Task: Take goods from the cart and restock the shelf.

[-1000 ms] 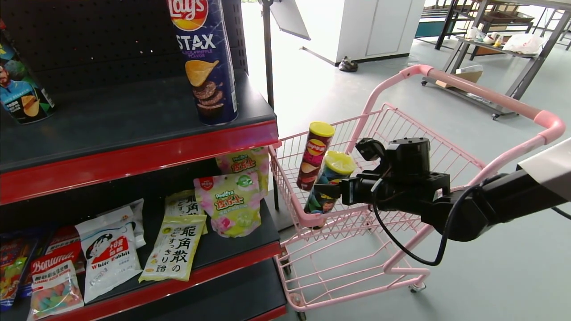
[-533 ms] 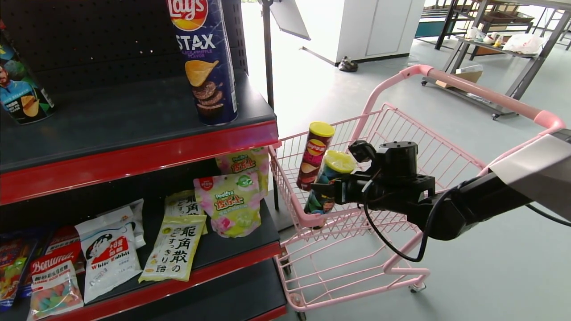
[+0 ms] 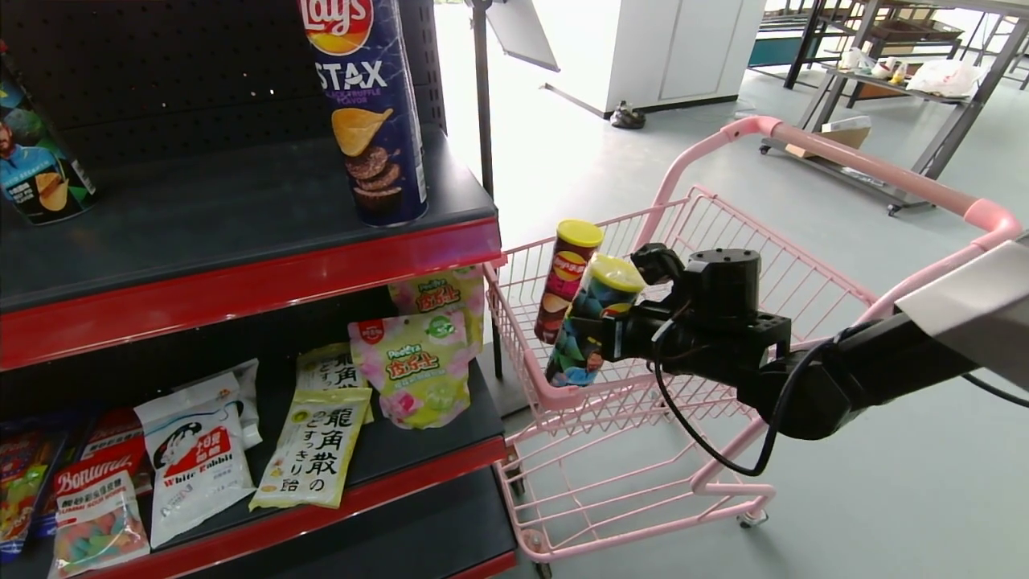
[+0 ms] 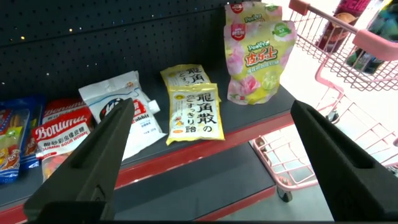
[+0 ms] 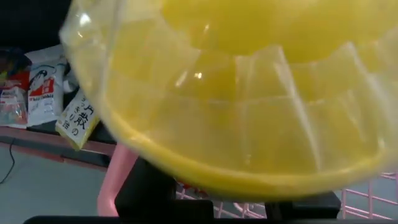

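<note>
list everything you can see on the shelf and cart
shelf: 1, black, red edges, robot's left
blue chip can: 1, dark blue, upper board
dark can: 1, dark teal, upper board, far left
green-pink pouches: 2, lower board, by cart
yellow packets: 2, lower board, overlapping
white bags: 2, lower board
red-white bags: 2, lower board, left
cart: 1, pink, right of shelf
maroon can: 1, yellow lid, in cart
colourful can: 1, yellow lid, tilted, in right pincer
right pincer: 1, black, shut on colourful can
left pincer: 1, black, open, facing lower board
</note>
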Controlling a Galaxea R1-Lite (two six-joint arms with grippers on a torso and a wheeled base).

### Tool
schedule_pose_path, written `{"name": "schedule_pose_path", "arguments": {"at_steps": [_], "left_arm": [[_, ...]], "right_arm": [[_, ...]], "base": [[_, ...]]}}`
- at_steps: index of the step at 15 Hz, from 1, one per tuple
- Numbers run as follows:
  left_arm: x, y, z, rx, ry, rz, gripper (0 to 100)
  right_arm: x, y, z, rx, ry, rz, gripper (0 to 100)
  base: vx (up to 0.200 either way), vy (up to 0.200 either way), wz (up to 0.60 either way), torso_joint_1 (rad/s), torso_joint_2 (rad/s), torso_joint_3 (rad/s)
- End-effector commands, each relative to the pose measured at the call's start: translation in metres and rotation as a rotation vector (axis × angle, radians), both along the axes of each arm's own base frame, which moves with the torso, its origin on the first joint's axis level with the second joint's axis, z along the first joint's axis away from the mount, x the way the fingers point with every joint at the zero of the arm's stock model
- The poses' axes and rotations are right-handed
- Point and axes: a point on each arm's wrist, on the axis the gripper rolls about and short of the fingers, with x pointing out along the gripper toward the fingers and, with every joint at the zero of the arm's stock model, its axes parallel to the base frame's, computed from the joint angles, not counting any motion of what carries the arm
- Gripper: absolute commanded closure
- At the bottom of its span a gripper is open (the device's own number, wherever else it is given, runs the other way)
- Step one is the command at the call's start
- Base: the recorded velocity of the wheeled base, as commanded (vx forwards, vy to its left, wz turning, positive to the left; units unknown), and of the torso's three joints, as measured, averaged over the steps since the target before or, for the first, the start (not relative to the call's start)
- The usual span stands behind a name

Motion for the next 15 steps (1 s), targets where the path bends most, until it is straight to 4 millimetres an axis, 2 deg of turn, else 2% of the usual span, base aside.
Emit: {"name": "schedule_pose_path", "arguments": {"at_steps": [1, 3, 5, 8, 10, 11, 13, 14, 15], "left_arm": [[0.000, 0.000, 0.000, 0.000, 0.001, 0.001, 0], [0.000, 0.000, 0.000, 0.000, 0.001, 0.000, 0], [0.000, 0.000, 0.000, 0.000, 0.001, -0.002, 0], [0.000, 0.000, 0.000, 0.000, 0.001, -0.002, 0], [0.000, 0.000, 0.000, 0.000, 0.001, -0.002, 0], [0.000, 0.000, 0.000, 0.000, 0.001, -0.002, 0], [0.000, 0.000, 0.000, 0.000, 0.001, 0.000, 0], [0.000, 0.000, 0.000, -0.002, 0.001, -0.002, 0], [0.000, 0.000, 0.000, -0.002, 0.001, -0.002, 0]], "right_arm": [[-0.035, -0.016, 0.073, 0.043, -0.170, -0.001, 100], [-0.054, -0.028, 0.108, 0.034, -0.244, -0.002, 100], [-0.078, -0.049, 0.143, 0.025, -0.304, -0.026, 100], [-0.119, -0.074, 0.164, 0.016, -0.316, -0.073, 100], [-0.159, -0.092, 0.160, -0.015, -0.273, -0.123, 100], [-0.170, -0.098, 0.155, -0.028, -0.257, -0.143, 100], [-0.216, -0.132, 0.124, -0.170, -0.243, -0.315, 100], [-0.232, -0.142, 0.113, -0.244, -0.249, -0.362, 100], [-0.258, -0.151, 0.096, -0.264, -0.235, -0.359, 100]], "base": [[0.000, 0.000, 0.00, 0.000, 0.00, 0.000], [0.000, 0.000, 0.00, 0.000, 0.00, 0.000], [0.000, 0.000, 0.00, 0.000, 0.00, 0.000], [0.000, 0.000, 0.00, 0.000, 0.00, 0.000], [0.000, 0.000, 0.00, 0.000, 0.00, 0.000], [0.000, 0.000, 0.00, 0.000, 0.00, 0.000], [0.000, 0.000, 0.00, 0.000, 0.00, 0.000], [0.000, 0.000, 0.00, 0.000, 0.00, 0.000], [0.000, 0.000, 0.00, 0.000, 0.00, 0.000]]}}
